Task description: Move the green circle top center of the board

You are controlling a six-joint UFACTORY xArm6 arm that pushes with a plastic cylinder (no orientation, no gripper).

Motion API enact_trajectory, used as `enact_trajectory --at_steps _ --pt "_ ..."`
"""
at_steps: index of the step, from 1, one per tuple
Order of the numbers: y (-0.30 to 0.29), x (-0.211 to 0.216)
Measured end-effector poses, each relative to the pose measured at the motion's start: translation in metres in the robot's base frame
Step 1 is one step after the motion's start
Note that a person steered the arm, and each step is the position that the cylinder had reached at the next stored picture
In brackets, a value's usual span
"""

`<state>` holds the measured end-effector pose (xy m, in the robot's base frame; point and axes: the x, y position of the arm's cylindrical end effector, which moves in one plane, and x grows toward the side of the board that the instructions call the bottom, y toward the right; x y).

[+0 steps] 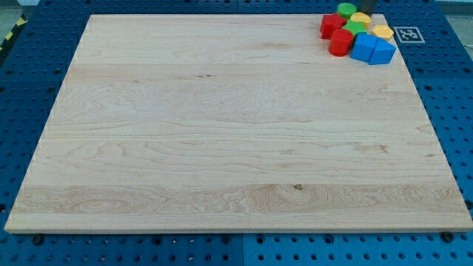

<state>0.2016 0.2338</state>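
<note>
- So all the blocks are jammed into one pile at the view's top right corner of the board (222,148), and the green circle (346,9) sits at the very top of that pile, right by the board's top edge.
- It's touching or nearly touching a yellow block (360,18) on its right, with a red block (331,25) just below-left and a second green block (357,28) below it.
- Biggest risk, I reckon: shoving left from here drags neighbours along, since everything's packed so tight. The red block especially could ride along toward top center.
- The circle is also so close to the edge that a slightly off-angle push could tip it off the board onto the blue pegboard (37,44).
- Round things roll off a rod sideways, so an off-center contact probably loses it.
- Also in the clump: a red cylinder (341,43), two blue blocks (372,49) and another yellow one (383,32).
- My tip (367,12): there's no hand to open or close, just a rod. I only see a dark bit at the top edge, just right of the green circle, above the yellow block. Can't tell if it's touching anything.
</note>
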Motion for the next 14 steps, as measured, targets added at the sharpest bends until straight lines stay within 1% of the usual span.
enact_trajectory --at_steps 2,3,4,6,9,11,13,14 --pt "-0.002 0.0" --pt "0.0 -0.01" --pt "-0.006 -0.01" --pt "-0.055 -0.009" --pt "-0.091 -0.009" --pt "-0.093 0.008" --pt "-0.101 0.008" --pt "-0.117 0.009"
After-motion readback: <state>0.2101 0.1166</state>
